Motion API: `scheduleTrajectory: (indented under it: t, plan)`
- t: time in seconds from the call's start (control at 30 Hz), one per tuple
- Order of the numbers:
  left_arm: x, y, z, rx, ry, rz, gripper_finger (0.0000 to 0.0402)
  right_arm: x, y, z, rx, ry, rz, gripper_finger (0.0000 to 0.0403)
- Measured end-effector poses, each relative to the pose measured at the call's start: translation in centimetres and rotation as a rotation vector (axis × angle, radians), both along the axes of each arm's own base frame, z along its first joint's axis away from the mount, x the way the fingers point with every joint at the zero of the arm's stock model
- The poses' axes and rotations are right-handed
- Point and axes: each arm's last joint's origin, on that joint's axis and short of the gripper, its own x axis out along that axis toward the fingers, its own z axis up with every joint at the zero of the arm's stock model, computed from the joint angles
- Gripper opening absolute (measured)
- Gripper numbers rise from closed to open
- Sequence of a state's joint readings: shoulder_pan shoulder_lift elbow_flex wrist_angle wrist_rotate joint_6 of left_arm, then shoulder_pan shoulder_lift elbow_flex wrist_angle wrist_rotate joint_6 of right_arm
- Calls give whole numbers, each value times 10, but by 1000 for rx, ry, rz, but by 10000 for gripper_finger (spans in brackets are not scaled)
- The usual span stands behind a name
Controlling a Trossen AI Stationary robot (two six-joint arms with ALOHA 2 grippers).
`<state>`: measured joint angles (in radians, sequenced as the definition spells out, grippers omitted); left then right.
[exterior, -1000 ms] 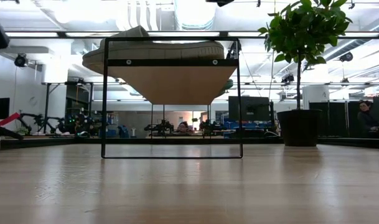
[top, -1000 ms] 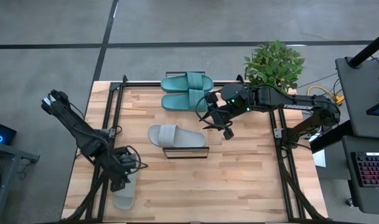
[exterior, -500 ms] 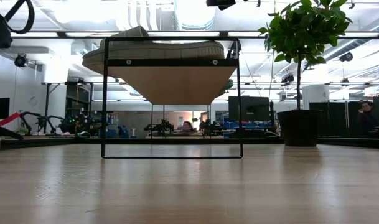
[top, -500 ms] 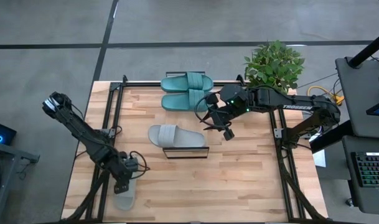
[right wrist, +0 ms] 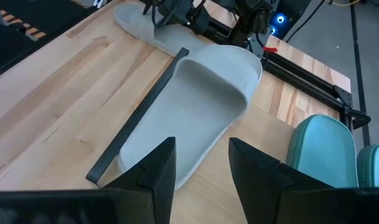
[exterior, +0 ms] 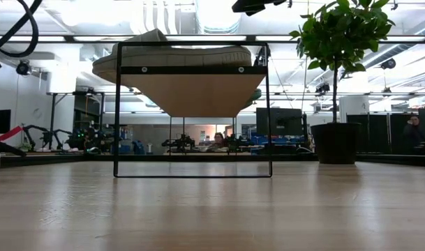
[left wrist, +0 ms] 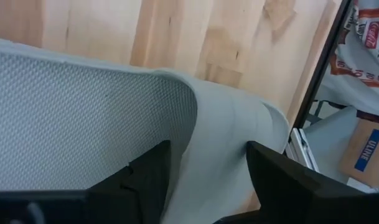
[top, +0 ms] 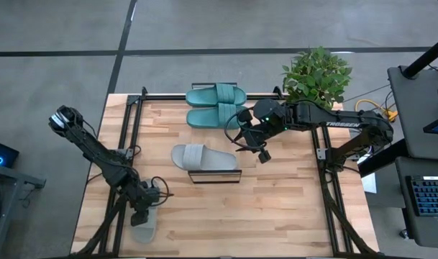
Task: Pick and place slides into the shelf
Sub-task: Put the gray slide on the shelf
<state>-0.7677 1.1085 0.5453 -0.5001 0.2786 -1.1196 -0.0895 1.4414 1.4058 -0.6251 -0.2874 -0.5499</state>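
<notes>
Dark fingers (left wrist: 149, 180) of the left gripper (top: 145, 210) stand apart on either side of the ribbed strap of a light grey slide (left wrist: 83, 106), one on the textured footbed side and one past the strap's edge, and they straddle it without visibly pinching it. In the high view this gripper sits at the lower left of the frame, right over that grey slide (top: 142, 229), which lies on the wooden table (top: 276, 208) at its left edge beside the black frame rails. The right gripper (top: 256, 147) hovers right of centre in the high view with its two fingers (right wrist: 157, 168) parted and nothing between them. Below them in the right wrist view lies the second grey slide (right wrist: 195, 106), resting on the shelf (top: 213, 175), whose black wire edge runs along the slide's side. In the high view this second grey slide (top: 201, 157) lies at the centre of the frame, just left of the right gripper. The teal-green pair (top: 215, 106) lies side by side at the top centre, against the table's far edge. A potted plant (top: 316, 73) stands at the upper right corner of the table. In the low view the shelf's black frame and plank (exterior: 191, 94) fill the centre, with the grey slide's sole on top, and a person shows far in the background.
</notes>
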Motion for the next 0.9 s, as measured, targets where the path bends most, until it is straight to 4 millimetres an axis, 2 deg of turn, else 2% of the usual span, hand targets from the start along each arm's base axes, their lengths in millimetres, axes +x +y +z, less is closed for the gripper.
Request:
scheduleTrajectory:
  t: [0.1, 0.27, 0.33, 0.53, 0.67, 0.9]
  plan:
    - [0, 0, 0, -8, 4, -14, 153, 0, 0, -1, 0, 2, 0, 139]
    - [-2, 0, 2, -41, 15, -46, 36, 0, 0, -1, -1, 3, 1, 139]
    - [-3, -1, 4, -61, 18, -61, 12, 0, 0, -1, 0, 3, 1, 139]
    - [-6, 2, 19, -85, 14, -70, 2, 0, 0, -2, -9, 8, 7, 139]
    - [-8, 4, 43, -80, 1, -65, 2, 0, 0, -2, -26, 3, 21, 139]
    - [-9, 9, 91, -18, -182, -64, 1, 0, 0, -1, -43, -11, 32, 139]
